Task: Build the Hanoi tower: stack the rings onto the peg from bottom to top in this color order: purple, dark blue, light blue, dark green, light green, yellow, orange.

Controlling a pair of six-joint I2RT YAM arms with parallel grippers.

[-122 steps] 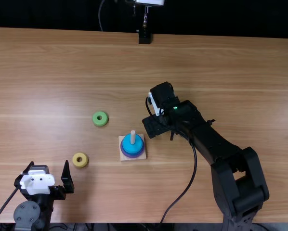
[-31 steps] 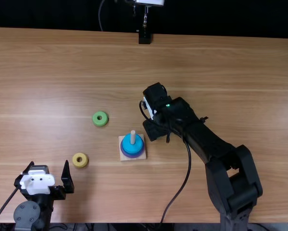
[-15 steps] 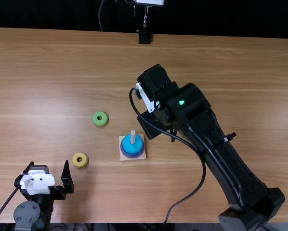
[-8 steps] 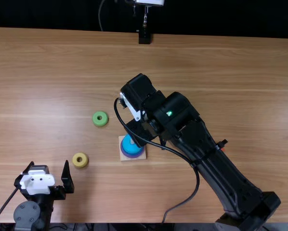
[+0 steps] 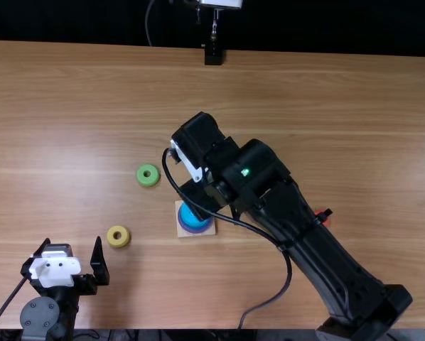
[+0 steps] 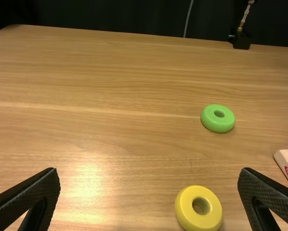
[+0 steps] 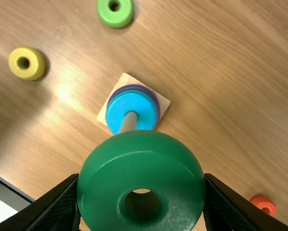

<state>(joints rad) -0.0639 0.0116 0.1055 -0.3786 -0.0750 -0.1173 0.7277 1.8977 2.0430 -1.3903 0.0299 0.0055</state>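
Low at the left, my left gripper (image 5: 72,246) stands open; in the left wrist view the left gripper (image 6: 149,174) has nothing between its fingers. My right gripper (image 5: 200,193) hangs over the far side of the peg base (image 5: 186,232). In the right wrist view the right gripper (image 7: 141,185) is shut on the dark green ring (image 7: 139,149), held above the table near the peg (image 7: 129,121). A light blue ring (image 7: 140,106) tops the stack, above a purple ring (image 7: 156,98). The light green ring (image 5: 148,183) and yellow ring (image 5: 119,245) lie loose.
An orange-red ring (image 5: 327,222) lies partly under the right arm, on the table's right part. The right arm's cable loops across the far side of the peg base. A black stand (image 5: 213,55) stands at the far edge.
The right arm has swung leftward, bringing its gripper from right of the base to over its far part, where it covers the peg. The orange-red ring has come into view. The left arm kept still.
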